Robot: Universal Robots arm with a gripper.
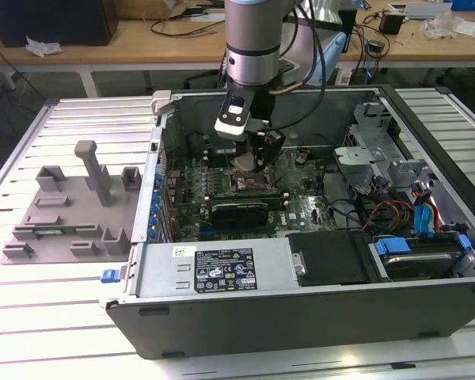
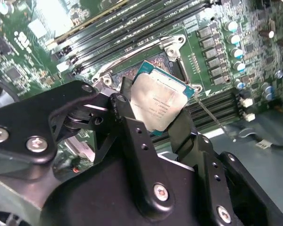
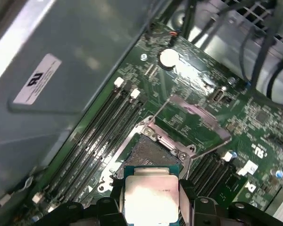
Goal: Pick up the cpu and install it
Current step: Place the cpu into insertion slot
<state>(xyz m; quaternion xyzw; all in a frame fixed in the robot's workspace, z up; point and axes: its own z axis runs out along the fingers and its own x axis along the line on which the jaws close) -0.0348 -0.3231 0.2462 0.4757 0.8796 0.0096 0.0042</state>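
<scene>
The cpu [image 2: 160,100] is a flat square chip with a shiny silver top and a teal-green rim, and my gripper [image 2: 153,112] is shut on it. Black fingers [image 2: 127,123] press on two opposite edges. In the first wrist view the cpu [image 3: 151,194] hangs tilted just above the open socket [image 3: 150,149], whose metal load plate [image 3: 194,117] is swung up. The socket [image 2: 142,67] lies right behind the chip on the green motherboard. In the exterior view my gripper [image 1: 251,162] is down inside the computer case, over the socket [image 1: 249,184].
The open computer case [image 1: 222,269] lies on a ribbed metal table. Memory slots [image 3: 101,136] run beside the socket. A black card [image 1: 239,210] and coloured cables [image 1: 396,210] sit inside the case. A grey fixture plate [image 1: 63,206] is on the exterior view's left.
</scene>
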